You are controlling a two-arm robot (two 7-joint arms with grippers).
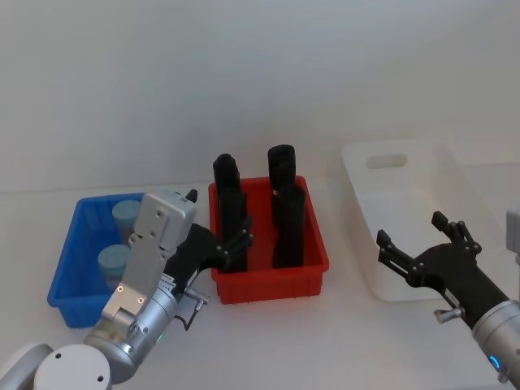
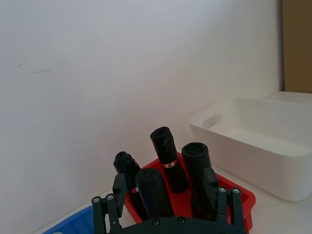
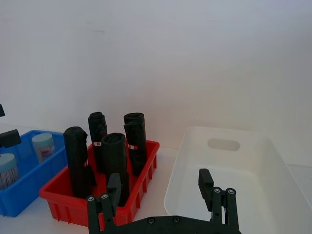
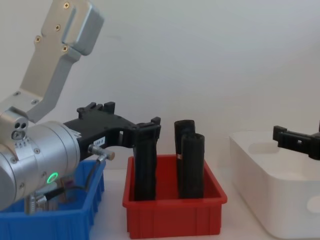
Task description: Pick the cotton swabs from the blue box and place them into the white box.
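1. Head view: we take the red box as our mark. The blue box sits just to its left, and two tubs of cotton swabs stand inside it. The white box sits near its right side and looks empty. The left gripper hovers over the red box's left edge, fingers spread and holding nothing. The right gripper hangs to the right of the red box at the white box's near rim, also spread and empty.
2. Left wrist view: the left gripper's fingers stand wide apart with nothing between them. Past them we see the black rolls standing upright in the red box, with the white box beyond.
3. Right wrist view: the right gripper is released and bare. Both tubs stand in the blue box, on the side of the red box away from the white box.
4. Chest view: the left gripper is raised above the red box's left rim, about level with the tops of the rolls.
5. We judge the first pick has not begun.
6. The next move calls for the left gripper to shift left, away from the red box, until it is over one tub. It should then lower with a finger on each side and close. We would keep it clear of the nearest roll on the way.
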